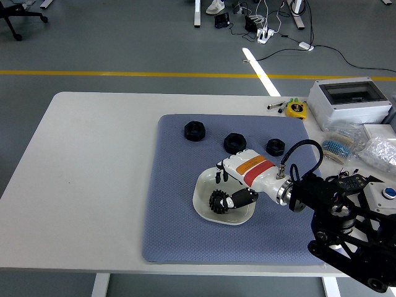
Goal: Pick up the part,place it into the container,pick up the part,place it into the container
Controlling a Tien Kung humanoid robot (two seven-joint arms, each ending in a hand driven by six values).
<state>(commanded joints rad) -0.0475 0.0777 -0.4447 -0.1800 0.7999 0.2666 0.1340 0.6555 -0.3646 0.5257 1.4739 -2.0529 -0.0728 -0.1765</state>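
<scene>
On the white table [93, 161], a blue-grey textured mat [173, 210] is carrying a shallow white dish-shaped container [204, 187], and the robot's white-shelled right hand [238, 182] with its red and orange bands is reaching in over that container. One black toothed ring-shaped part [218, 201] is lying inside the container, just beside the black fingers [242, 198], which are sitting loosely extended and gripping nothing. Three more black ring-shaped parts [193, 131] are waiting in a row on the mat's far side, well apart from the container. These parts are looking rigid, light and fairly grippy thanks to the ridged rims; pinching across the outer rim is probably the safest hold.
</scene>
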